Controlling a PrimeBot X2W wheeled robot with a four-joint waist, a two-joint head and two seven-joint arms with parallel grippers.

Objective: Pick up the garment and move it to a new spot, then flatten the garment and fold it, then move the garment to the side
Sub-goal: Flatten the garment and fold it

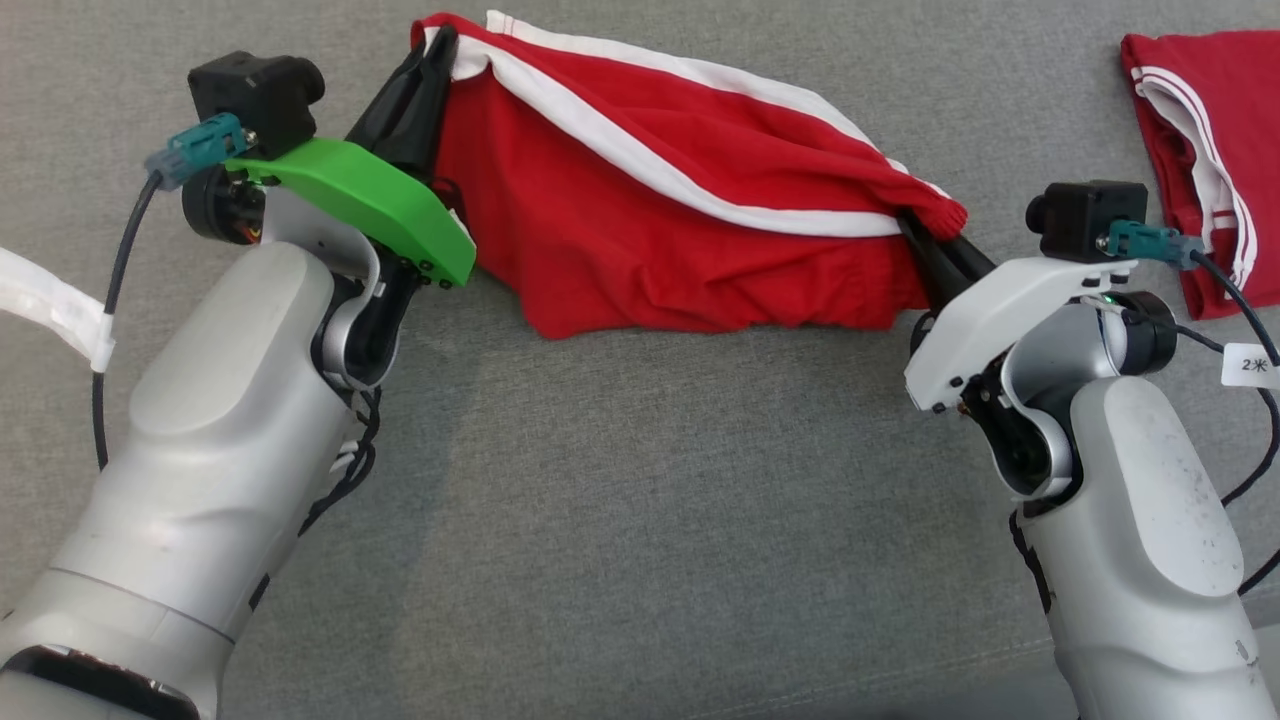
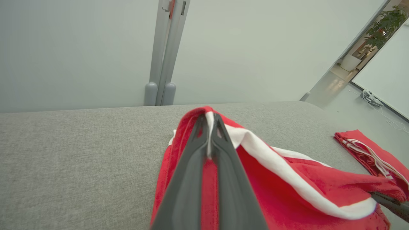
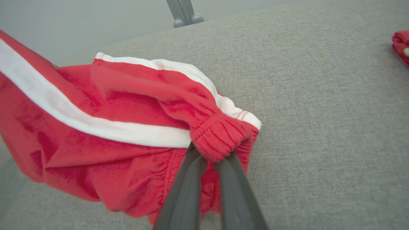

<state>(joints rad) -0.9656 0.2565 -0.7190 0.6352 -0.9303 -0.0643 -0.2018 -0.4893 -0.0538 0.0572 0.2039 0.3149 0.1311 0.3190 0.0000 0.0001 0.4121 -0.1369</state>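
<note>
Head view, red garment (image 1: 650,230) pinched by left pincer (image 1: 438,55), right pincer (image 1: 928,245)

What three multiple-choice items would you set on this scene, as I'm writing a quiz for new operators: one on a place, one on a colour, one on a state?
1. Where does the second red garment lie on the grey surface?
A) at the robot's far right
B) under the left arm
C) in the middle of the surface

2. What colour is the stripe on the held garment?
A) blue
B) white
C) black

3. How does the left gripper stand?
A) wide open above the cloth
B) shut on the held garment
C) shut on nothing

Answers:
1 A: it lies at the head view's right edge.
2 B: white bands run along the red cloth.
3 B: it pinches one end, as the right gripper pinches the other.
</note>
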